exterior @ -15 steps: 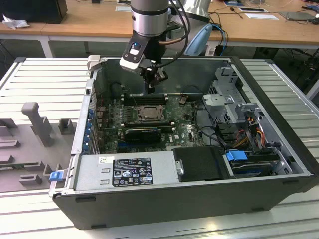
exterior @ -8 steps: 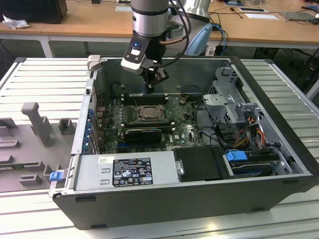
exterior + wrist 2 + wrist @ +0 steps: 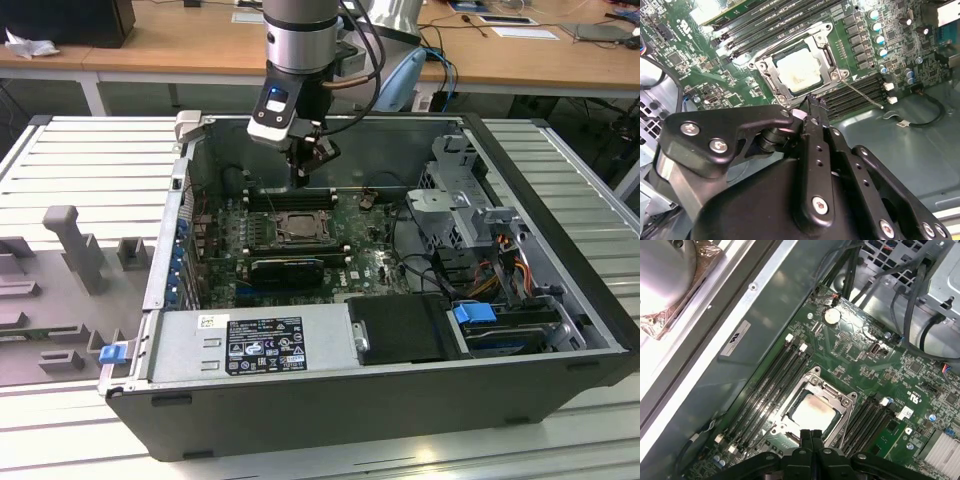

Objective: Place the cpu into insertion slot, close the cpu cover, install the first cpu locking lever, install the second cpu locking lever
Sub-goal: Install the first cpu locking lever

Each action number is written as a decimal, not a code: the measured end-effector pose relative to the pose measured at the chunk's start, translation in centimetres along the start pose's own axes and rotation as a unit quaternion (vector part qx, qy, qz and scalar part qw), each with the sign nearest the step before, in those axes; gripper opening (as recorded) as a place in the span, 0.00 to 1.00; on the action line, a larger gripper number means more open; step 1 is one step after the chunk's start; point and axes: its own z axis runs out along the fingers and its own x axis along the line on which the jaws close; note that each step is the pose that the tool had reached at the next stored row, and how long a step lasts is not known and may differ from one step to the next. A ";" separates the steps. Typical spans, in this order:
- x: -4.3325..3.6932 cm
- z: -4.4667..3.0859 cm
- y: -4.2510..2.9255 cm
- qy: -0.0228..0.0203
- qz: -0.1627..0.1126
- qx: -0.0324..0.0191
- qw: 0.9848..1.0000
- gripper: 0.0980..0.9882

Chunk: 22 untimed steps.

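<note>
Pincer (image 3: 811, 433) closed near the cpu (image 3: 812, 412).
We see its fingers pressed together, gripping nothing. The cpu lies just beyond the tips, framed by the cover (image 3: 832, 390). The tips do not touch the cover's near edge.

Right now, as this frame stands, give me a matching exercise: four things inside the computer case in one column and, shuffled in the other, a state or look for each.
Things:
1. cpu
2. cpu cover
3. tool
4. coin cell battery

Descriptions:
A. round silvery disc set on the motherboard
B. shut, poised above the motherboard
C. silvery metal frame lying flat around the chip
D. pale square top showing through a cut-out

Pairs: 1-D, 2-C, 3-B, 4-A
</note>
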 end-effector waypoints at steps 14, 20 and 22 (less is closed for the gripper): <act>0.00 0.00 0.00 0.003 -0.052 0.001 0.999 0.01; 0.00 0.00 0.00 0.005 -0.091 0.002 0.996 0.01; 0.00 0.00 0.00 0.006 -0.103 0.003 0.995 0.01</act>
